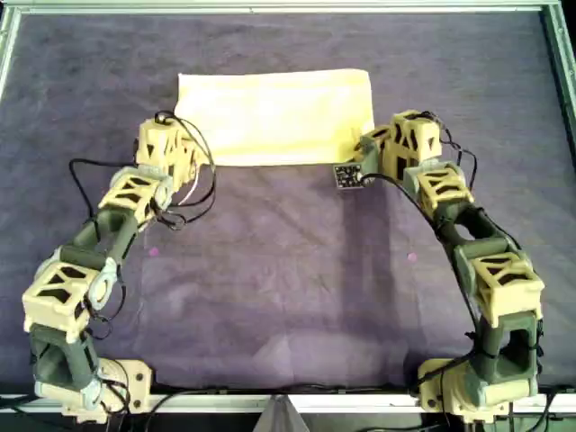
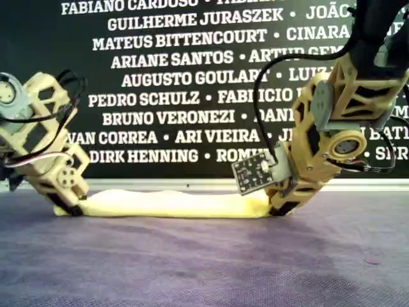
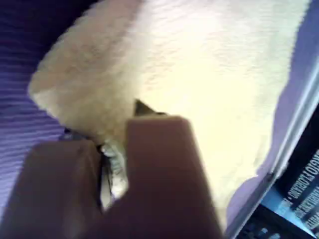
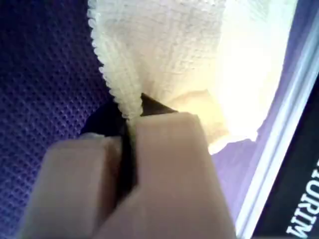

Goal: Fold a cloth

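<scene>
The pale yellow cloth [image 1: 274, 115] lies as a wide strip on the purple felt toward the far side of the overhead view; in the exterior view the cloth [image 2: 169, 203] is a low band between the two arms. My left gripper [image 1: 184, 162] pinches its near corner at the overhead view's left; the left wrist view shows the jaws closed on the cloth's edge [image 3: 115, 167]. My right gripper [image 1: 360, 151] holds the near corner at the overhead view's right, and the right wrist view shows its jaws shut on a bunched hem of the cloth [image 4: 124, 99].
Purple felt [image 1: 288, 288] covers the table inside a metal frame [image 1: 270, 7]. A small dark circuit board [image 1: 347, 175] hangs off the right arm by the cloth's edge. A black banner with white names [image 2: 179, 77] stands behind the table.
</scene>
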You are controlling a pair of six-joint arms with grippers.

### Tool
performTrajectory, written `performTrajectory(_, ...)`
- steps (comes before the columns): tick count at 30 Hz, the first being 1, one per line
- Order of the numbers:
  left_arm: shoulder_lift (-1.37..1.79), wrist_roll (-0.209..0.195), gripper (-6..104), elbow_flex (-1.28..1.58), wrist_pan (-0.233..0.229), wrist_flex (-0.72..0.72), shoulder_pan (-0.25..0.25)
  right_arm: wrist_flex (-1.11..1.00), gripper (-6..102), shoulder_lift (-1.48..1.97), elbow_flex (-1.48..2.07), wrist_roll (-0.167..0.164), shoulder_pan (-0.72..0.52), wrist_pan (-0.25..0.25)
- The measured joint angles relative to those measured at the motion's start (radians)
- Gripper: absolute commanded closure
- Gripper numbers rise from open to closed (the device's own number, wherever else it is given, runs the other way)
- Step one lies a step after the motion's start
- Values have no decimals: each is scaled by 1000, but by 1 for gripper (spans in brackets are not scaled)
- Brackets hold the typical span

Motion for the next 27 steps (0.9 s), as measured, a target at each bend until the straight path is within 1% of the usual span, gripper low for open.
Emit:
performTrajectory(10,0,0,99,-9,0,0,0,3,97,6,0,3,-2,-5)
performTrajectory(17,15,0,99,-2,2,3,0,91,97,199,124,3,-6,-9)
performTrajectory(22,176,0,99,109,2,3,0,135,97,330,242,-2,-6,-9)
performTrajectory(27,307,0,99,236,2,3,0,141,97,439,368,-3,-5,-21)
